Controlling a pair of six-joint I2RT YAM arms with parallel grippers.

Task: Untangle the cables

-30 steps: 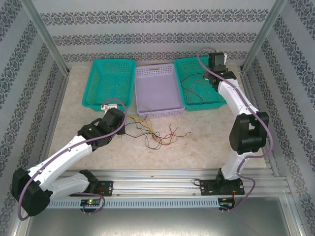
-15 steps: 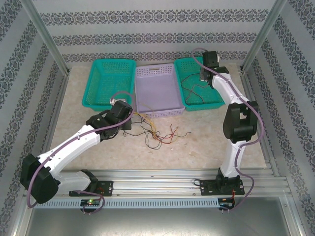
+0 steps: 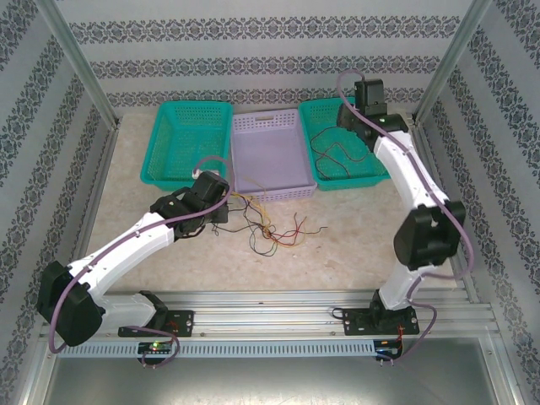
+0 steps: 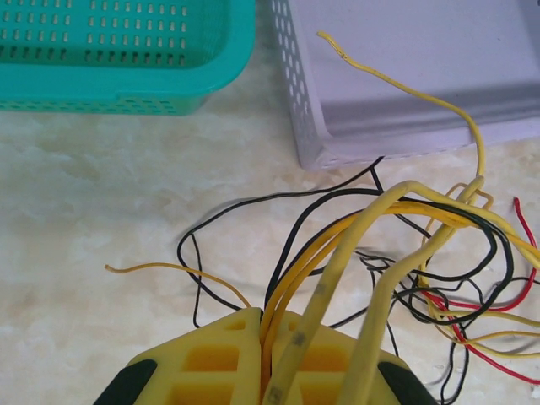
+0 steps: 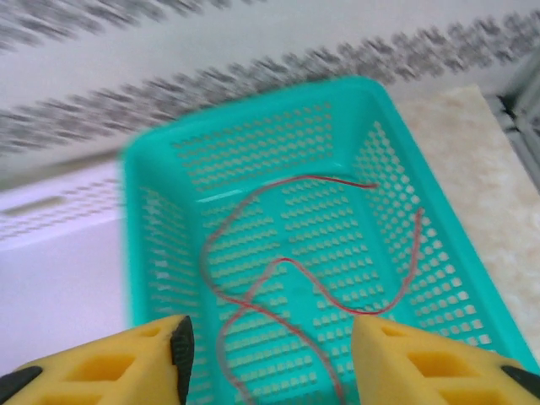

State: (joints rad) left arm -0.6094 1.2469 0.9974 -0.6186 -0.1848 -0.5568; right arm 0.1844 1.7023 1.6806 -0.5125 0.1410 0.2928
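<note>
The cables (image 3: 272, 231) lie as a tangle of black, yellow and red wires on the table in front of the lilac basket (image 3: 270, 194). My left gripper (image 3: 221, 211) sits at the tangle's left edge. Up close, the left gripper (image 4: 266, 325) is shut on two yellow cables (image 4: 337, 240) that run from its jaws into the knot (image 4: 439, 261). My right gripper (image 3: 353, 126) hovers over the right teal basket (image 3: 371, 173). In its wrist view the right gripper (image 5: 270, 337) stands open with nothing between its fingers. Below it a red cable (image 5: 287, 263) lies loose on the floor of that basket (image 5: 388, 169).
A left teal basket (image 3: 187, 142) stands at the back left, its rim (image 4: 126, 84) close ahead of the left wrist, beside the lilac basket's corner (image 4: 304, 110). Patterned walls and metal frame posts close in the table. Open tabletop lies near the front rail.
The right gripper's jaws have opened above the right teal basket, and that arm has shifted slightly. The left arm moved right to the tangle and has held still since.
</note>
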